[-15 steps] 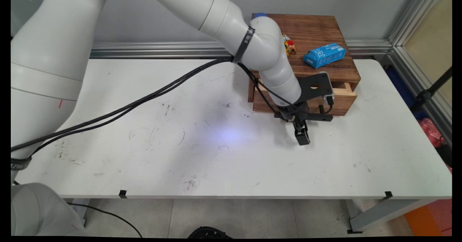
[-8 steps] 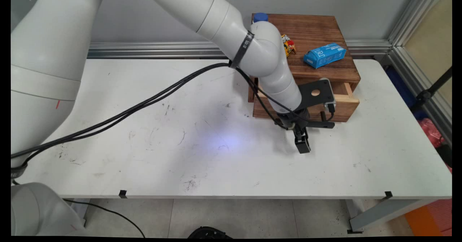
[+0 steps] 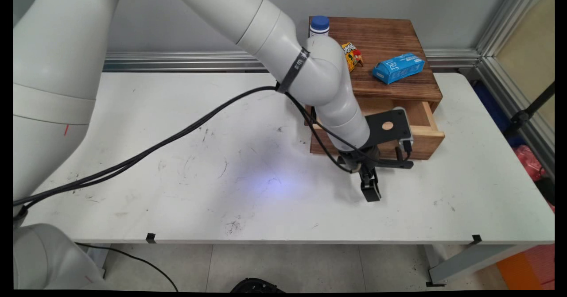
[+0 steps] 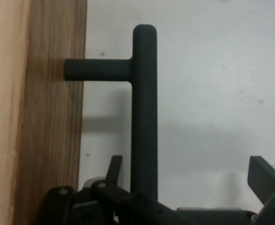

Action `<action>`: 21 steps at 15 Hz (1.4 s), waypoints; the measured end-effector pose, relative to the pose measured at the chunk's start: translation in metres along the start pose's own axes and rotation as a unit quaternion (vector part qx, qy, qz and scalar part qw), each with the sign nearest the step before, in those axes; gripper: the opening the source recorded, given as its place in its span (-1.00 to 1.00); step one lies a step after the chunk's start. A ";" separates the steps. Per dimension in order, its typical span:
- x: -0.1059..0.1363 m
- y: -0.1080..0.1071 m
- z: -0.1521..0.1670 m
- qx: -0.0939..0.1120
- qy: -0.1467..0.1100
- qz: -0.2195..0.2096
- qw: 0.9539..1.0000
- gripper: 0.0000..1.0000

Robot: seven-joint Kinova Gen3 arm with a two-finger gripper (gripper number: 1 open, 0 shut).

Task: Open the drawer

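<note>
A scuffed white bench (image 3: 177,199) runs below a grey wall with an aluminium rail along its foot. Black cables (image 3: 177,133) hang across the bench from nine o'clock towards the centre.

At about one o'clock on the bench stands a dark wooden cabinet (image 3: 385,36). On its top, from left to right, are a bottle with a blue cap (image 3: 319,25), standing upright at the far left corner, a small yellow and red snack packet (image 3: 352,55), and a blue packet (image 3: 398,67) lying flat. Each is apart from the others.

The cabinet's drawer (image 3: 421,131) stands partly out towards six o'clock, and what shows of its pale inside looks bare. The gripper (image 3: 371,193) points down just in front of the drawer front, close over the bench.

In the hand view its fingers are spread wide on either side of the drawer's black bar handle (image 4: 144,117), not clamped on it. The bar lies close to the left-hand finger (image 4: 115,166) and well apart from the other. I cannot tell whether it touches the nearer finger.

As I judge it, a hold this far off centre bears on one finger only. A bar midway between the fingers would be held more squarely.
</note>
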 end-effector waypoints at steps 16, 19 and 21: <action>-0.006 0.057 -0.008 -0.022 0.006 0.011 1.000 1.00; -0.007 0.066 -0.010 -0.024 0.009 0.013 1.000 1.00; -0.006 0.071 -0.011 -0.025 0.011 0.014 1.000 1.00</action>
